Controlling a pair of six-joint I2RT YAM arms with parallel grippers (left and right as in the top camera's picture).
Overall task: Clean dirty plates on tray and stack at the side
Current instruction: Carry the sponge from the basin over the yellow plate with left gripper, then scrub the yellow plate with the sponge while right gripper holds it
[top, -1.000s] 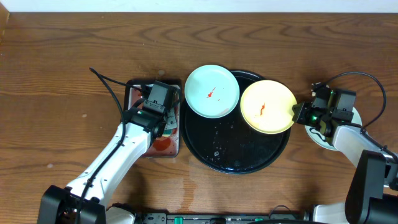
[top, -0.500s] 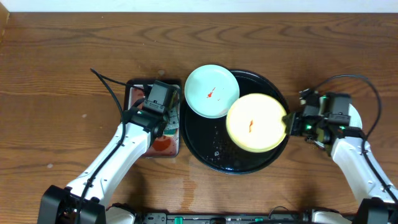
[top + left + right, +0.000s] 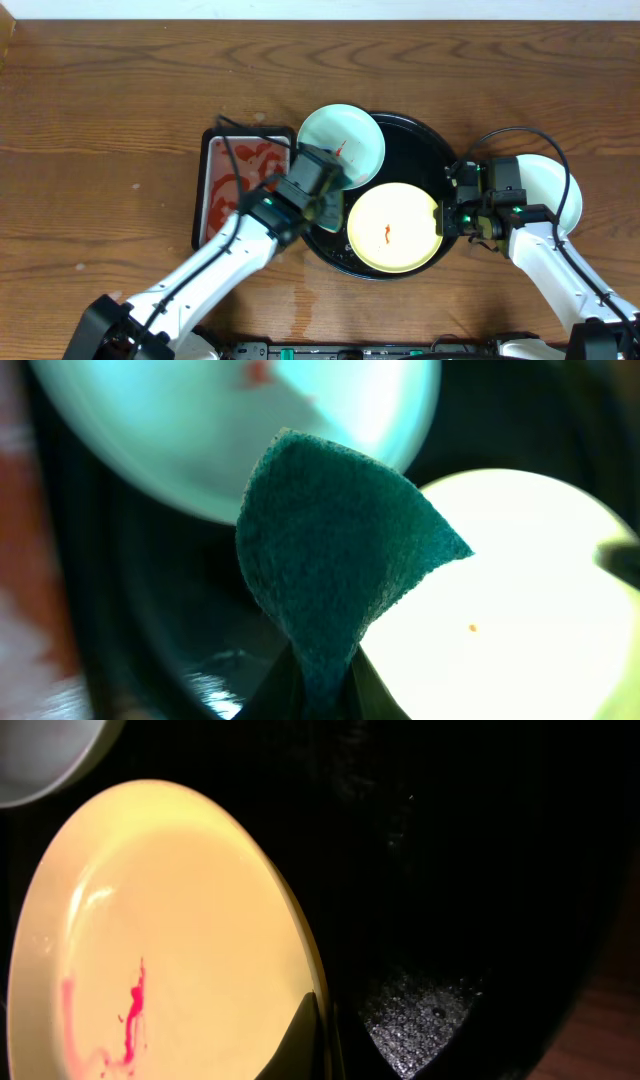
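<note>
My right gripper [image 3: 318,1035] is pinched on the yellow plate [image 3: 392,228] at its rim, my left gripper [image 3: 318,695] clamps what seems a green sponge [image 3: 330,550], and wiping the red smear [image 3: 385,236] comes next.

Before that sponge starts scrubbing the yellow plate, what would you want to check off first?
1. Green sponge pinched in the left end effector: ok.
2. Right end effector clamped on the yellow plate at its rim: ok.
3. Yellow plate lying inside the black tray: ok.
4. Red smear facing up and uncovered: ok.
5. Aqua plate apart from the yellow plate: ok.
</note>
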